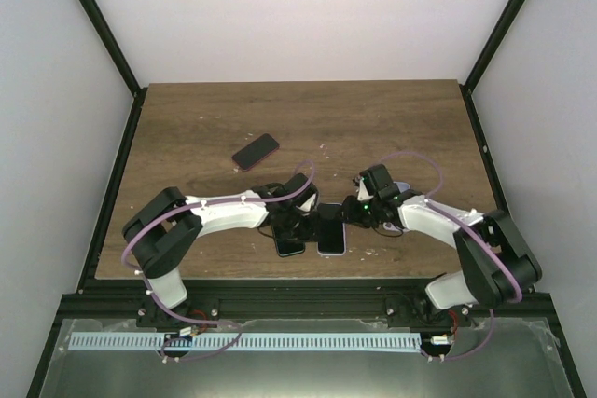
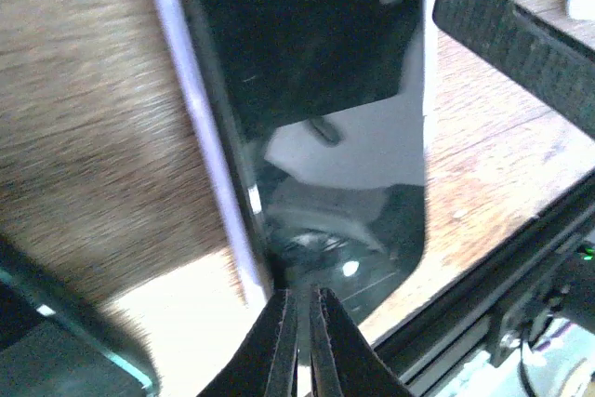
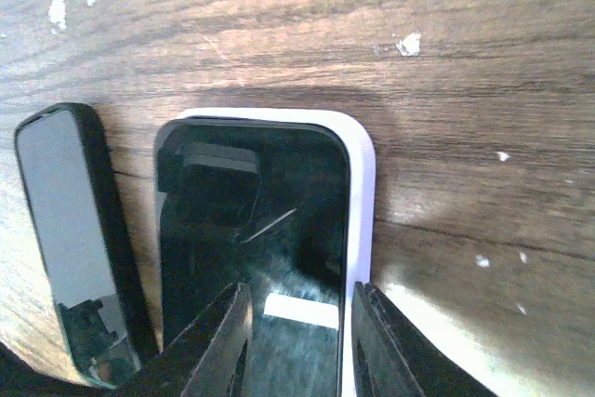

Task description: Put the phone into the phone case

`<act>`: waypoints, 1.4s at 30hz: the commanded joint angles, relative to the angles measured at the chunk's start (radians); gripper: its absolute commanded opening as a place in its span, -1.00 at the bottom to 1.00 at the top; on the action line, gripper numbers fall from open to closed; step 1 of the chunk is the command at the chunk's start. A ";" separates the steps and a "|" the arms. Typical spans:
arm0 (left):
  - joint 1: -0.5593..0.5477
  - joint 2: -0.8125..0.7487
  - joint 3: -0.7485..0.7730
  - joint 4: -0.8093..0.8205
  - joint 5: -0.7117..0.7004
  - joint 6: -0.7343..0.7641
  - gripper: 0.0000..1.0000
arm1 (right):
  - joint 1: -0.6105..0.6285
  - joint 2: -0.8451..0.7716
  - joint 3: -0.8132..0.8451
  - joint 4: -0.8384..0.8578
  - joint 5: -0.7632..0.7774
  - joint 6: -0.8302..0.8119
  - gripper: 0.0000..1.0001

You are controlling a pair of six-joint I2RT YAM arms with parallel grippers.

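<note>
A black phone (image 1: 331, 230) lies screen up in a white-lavender case near the table's front edge. In the right wrist view the screen (image 3: 251, 220) sits inside the case rim (image 3: 361, 211), which shows along the top and right. My right gripper (image 3: 302, 323) is open, one finger over the screen, the other outside the rim; in the top view it (image 1: 350, 214) is at the phone's far right. My left gripper (image 2: 302, 309) is shut, tips at the phone's edge (image 2: 316, 62) beside the lavender rim (image 2: 195, 109); from above it (image 1: 300, 221) is left of the phone.
A second dark phone (image 1: 290, 245) lies just left of the cased one, also seen in the right wrist view (image 3: 70, 220). A red-edged phone (image 1: 256, 151) lies farther back. The table's front edge and black rail (image 2: 521, 285) are close by.
</note>
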 commanded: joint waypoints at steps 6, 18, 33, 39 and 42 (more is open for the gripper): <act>0.034 -0.023 -0.029 0.115 0.029 -0.009 -0.78 | 0.042 -0.236 -0.036 -0.168 -0.015 0.061 -0.80; 0.036 -0.034 -0.067 0.134 0.055 -0.004 -0.76 | 0.192 -0.268 -0.119 -0.086 -0.023 0.214 -0.99; 0.023 -0.003 -0.063 0.162 0.083 -0.013 -0.77 | 0.240 -0.131 -0.148 -0.047 0.082 0.244 -0.99; 0.022 -0.034 -0.048 0.127 0.078 -0.015 -0.77 | 0.240 -0.271 -0.088 -0.160 0.099 0.261 -0.99; 0.022 -0.039 -0.056 0.128 0.087 -0.021 -0.76 | 0.240 -0.312 -0.124 -0.173 0.070 0.286 -0.99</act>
